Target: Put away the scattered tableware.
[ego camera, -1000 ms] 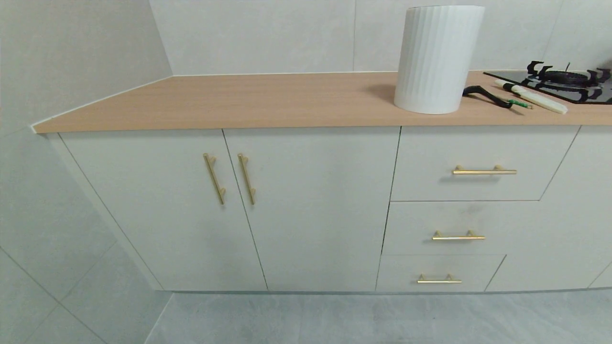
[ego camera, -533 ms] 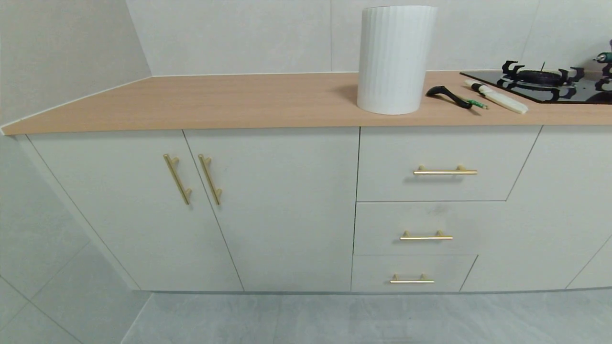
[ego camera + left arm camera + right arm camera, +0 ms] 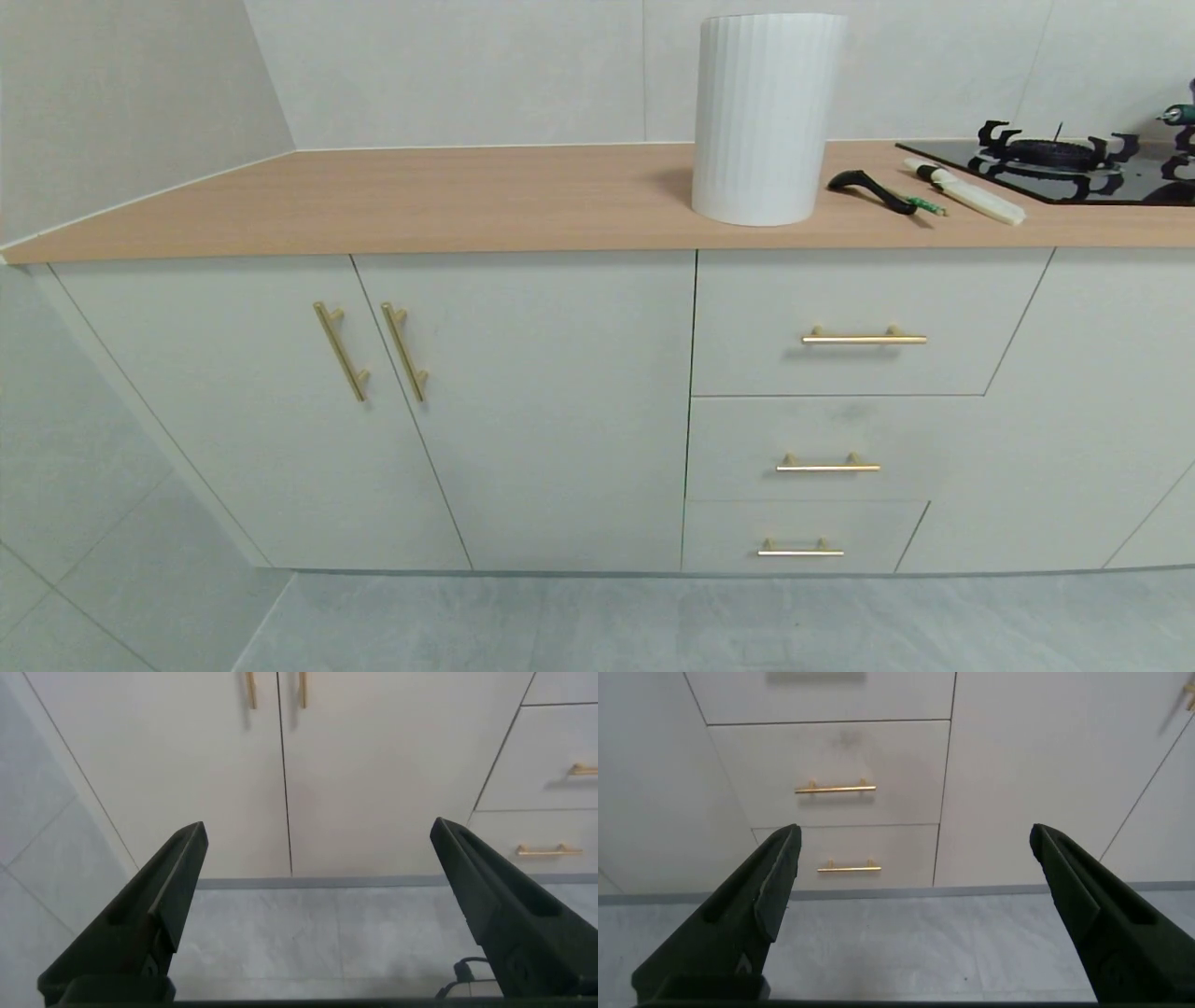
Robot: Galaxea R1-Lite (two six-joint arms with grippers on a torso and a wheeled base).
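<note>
You'll find a black curved utensil (image 3: 873,189) and a cream utensil (image 3: 966,194) lying flat beside the upright white ribbed holder (image 3: 764,117) on the desk (image 3: 467,196), well above your right pincer (image 3: 912,833).

The countertop (image 3: 420,201) shows a warm wood grain with a matt finish. The cabinet fronts (image 3: 560,401) are smooth, pale and matt, and their handles (image 3: 864,339) are brushed gold metal. The white canister (image 3: 766,117) is ribbed and matt. The hob (image 3: 1120,187) is glossy black glass, and its burner grate (image 3: 1050,151) looks like dull black metal. The floor (image 3: 653,625) is grey, stone-look tile.
</note>
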